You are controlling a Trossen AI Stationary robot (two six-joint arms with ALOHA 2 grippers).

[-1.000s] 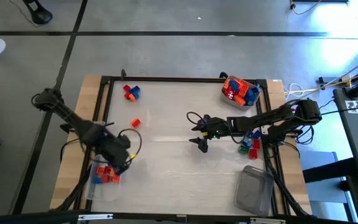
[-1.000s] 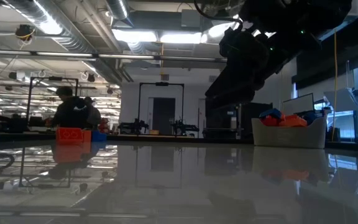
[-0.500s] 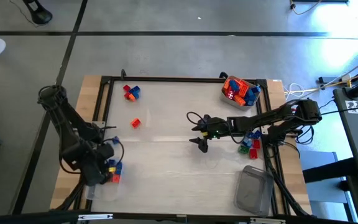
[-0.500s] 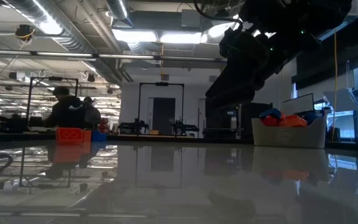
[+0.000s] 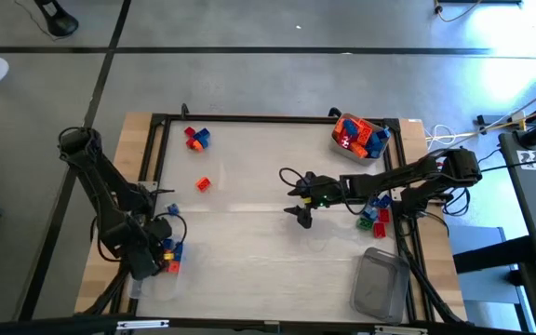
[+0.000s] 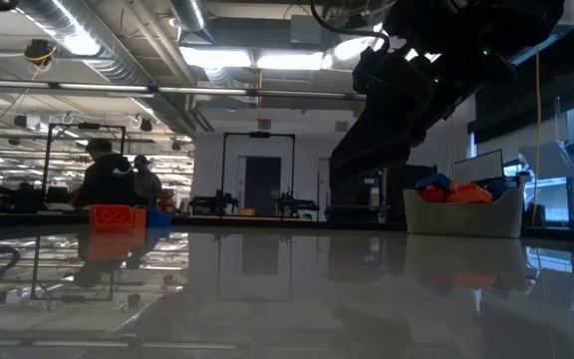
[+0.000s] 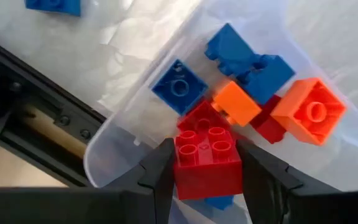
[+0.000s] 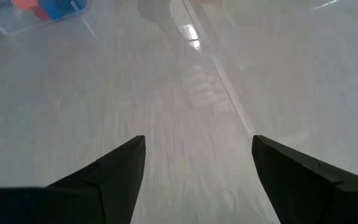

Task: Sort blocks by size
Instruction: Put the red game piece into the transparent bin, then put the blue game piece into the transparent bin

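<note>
A red four-stud block (image 7: 207,163) is pinched between the fingers of the left gripper (image 5: 145,263), which is positioned over a clear tub (image 7: 135,134) at the near left corner of the table (image 5: 249,233). Inside the tub, blue, orange and red blocks (image 7: 253,93) are seen lying loose below the held block. The right gripper (image 5: 298,198) is held spread wide and empty above the table's middle. Further blocks are found loose at the far left (image 5: 196,137), singly nearer the middle (image 5: 203,183), heaped in a far-right tub (image 5: 359,136), and by the right edge (image 5: 374,216).

The blocks are judged to be light, rigid and smooth-sided, hence liable to slip or twist under an off-centre grip. Each block is best taken across two flat, parallel side walls, below the studs, with the fingers centred on its width.
</note>
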